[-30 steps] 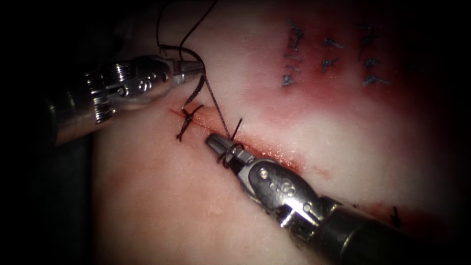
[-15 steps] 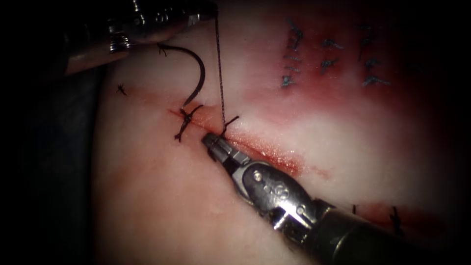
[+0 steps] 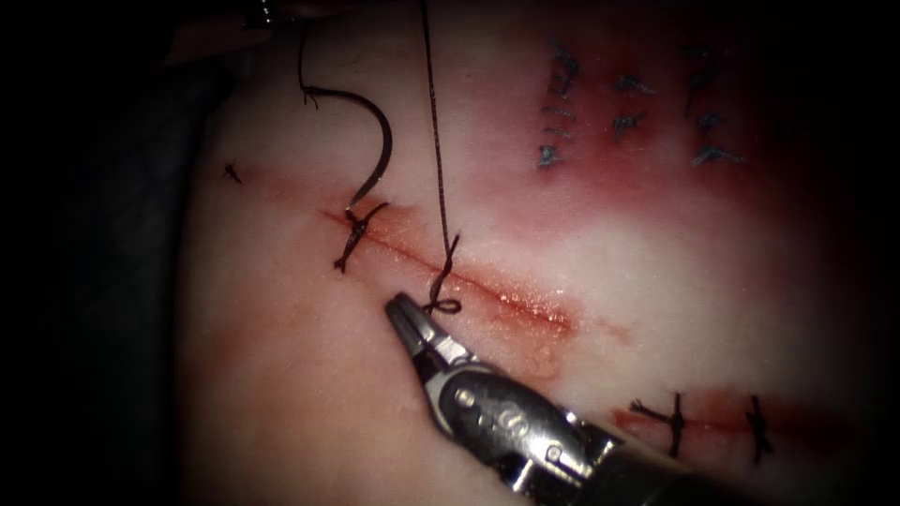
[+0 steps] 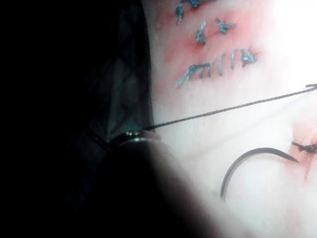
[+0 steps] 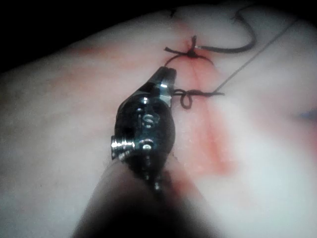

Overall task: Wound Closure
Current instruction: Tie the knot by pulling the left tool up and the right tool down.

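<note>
Lying low beside the cut (image 3: 469, 272), the right tool (image 3: 403, 312) holds nothing, jaws together.

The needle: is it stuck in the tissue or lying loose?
Loose. The needle lies on the tissue, whole curve visible, held by neither tool.

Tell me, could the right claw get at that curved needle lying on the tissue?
Probably yes. The needle lies free on the tissue left of the cut, with nothing over it. The right claw sits just below the cut, near the thread loop.
</note>
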Robot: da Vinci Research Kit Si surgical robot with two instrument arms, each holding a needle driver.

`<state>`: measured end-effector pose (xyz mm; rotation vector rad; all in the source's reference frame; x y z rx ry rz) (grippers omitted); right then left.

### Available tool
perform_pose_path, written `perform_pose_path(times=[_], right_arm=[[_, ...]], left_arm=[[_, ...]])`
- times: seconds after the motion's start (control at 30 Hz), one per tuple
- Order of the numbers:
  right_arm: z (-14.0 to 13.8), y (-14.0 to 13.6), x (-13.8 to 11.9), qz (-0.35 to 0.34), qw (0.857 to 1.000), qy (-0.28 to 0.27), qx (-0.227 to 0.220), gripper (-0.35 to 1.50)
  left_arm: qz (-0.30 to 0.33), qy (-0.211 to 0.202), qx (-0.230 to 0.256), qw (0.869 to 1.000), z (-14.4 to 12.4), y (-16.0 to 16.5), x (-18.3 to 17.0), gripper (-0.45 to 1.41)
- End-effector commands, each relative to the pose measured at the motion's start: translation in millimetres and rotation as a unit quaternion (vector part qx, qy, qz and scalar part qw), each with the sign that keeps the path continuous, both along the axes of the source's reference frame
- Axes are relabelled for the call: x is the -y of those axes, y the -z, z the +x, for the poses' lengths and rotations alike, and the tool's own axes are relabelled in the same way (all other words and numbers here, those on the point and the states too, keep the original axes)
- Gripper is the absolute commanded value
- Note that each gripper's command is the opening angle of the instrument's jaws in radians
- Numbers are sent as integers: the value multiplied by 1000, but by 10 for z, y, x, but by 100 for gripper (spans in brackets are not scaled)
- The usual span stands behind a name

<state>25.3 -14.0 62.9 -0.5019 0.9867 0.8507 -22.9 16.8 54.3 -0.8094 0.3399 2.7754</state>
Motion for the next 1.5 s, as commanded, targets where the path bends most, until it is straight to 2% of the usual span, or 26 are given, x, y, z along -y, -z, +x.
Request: perform_pose_path(times=[0.03,0.47,0.6,0.9,1.2,1.5], right_arm=[[7,-2,-5,0,1000,0,-2,-35],[13,7,-4,-4,1000,11,-4,-35],[24,12,7,-10,1000,21,-4,-35],[41,5,28,-6,999,34,4,-35],[29,-18,33,-7,999,41,11,-35],[13,-13,33,-4,999,39,13,-35]], left_arm=[[-4,2,0,1000,-6,-3,-10,-35],[-11,4,4,1000,-31,-11,-28,-35],[-14,10,15,1000,-46,-16,-40,-35],[-17,17,23,999,-59,-21,-49,-35],[-24,18,39,999,-71,-28,-59,-35],[-32,25,53,998,-86,-40,-76,-35]])
